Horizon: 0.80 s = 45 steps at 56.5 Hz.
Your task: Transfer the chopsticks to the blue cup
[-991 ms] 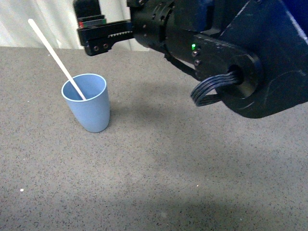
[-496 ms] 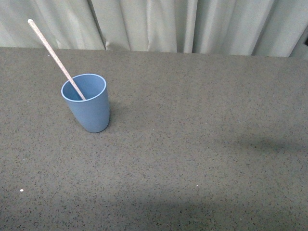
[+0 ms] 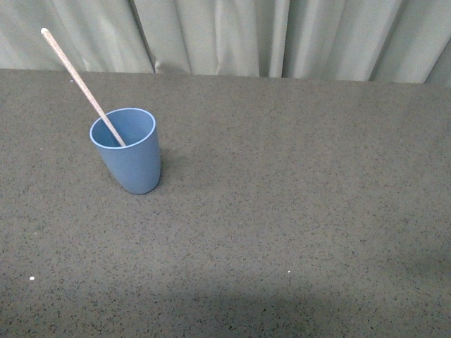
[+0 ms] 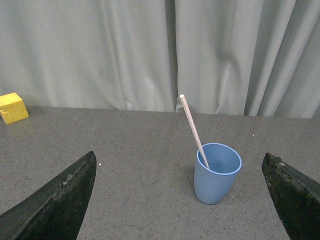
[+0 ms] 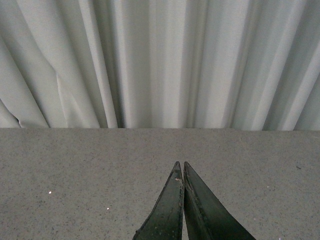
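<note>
The chopsticks (image 3: 81,84), 1 pale stick, is leaning inside the blue cup (image 3: 130,165) standing on the grey surface (image 3: 282,211); the left tool (image 4: 178,155) is gaping wide, empty, the right tool (image 5: 181,167) is pinching closed on nothing

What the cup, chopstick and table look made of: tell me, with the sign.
Cup: likely plastic, matte; even light blue, thin rim, no shine. Chopstick: plastic or wood, unclear; pale, faintly speckled, dull. Table: dark grey, speckled, matte; perhaps stone-look laminate or coated board, cannot tell.
</note>
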Each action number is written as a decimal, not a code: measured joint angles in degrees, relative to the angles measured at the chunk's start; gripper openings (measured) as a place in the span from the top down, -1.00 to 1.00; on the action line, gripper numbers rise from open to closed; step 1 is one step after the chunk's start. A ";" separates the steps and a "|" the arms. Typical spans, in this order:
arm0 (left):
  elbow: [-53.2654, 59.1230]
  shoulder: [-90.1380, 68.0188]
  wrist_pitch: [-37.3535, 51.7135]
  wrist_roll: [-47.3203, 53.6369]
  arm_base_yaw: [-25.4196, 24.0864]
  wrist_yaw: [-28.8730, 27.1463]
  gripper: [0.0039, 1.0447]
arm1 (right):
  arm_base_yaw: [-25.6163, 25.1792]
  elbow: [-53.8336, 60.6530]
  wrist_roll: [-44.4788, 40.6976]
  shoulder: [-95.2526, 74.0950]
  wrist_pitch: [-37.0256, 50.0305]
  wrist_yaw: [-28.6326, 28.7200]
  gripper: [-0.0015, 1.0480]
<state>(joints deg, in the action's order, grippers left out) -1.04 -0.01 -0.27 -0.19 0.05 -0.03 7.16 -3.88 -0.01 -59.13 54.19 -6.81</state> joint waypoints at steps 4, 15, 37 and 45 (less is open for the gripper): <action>0.00 0.00 0.00 0.00 0.00 0.02 -0.88 | -0.76 0.66 0.02 2.91 -1.92 0.52 0.98; 0.00 0.00 0.00 0.00 0.00 0.00 -0.88 | -6.51 2.84 0.02 14.60 -11.61 6.43 0.98; 0.00 0.00 0.00 0.00 0.00 0.00 -0.88 | -7.02 3.63 0.02 30.80 -26.12 6.75 0.98; 0.00 0.00 0.00 0.00 0.00 0.02 -0.88 | -7.04 3.63 0.02 34.84 -29.92 6.73 0.98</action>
<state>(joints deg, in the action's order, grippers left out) -1.04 -0.01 -0.27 -0.19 0.05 -0.01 0.12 -0.25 0.01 -24.29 24.27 -0.08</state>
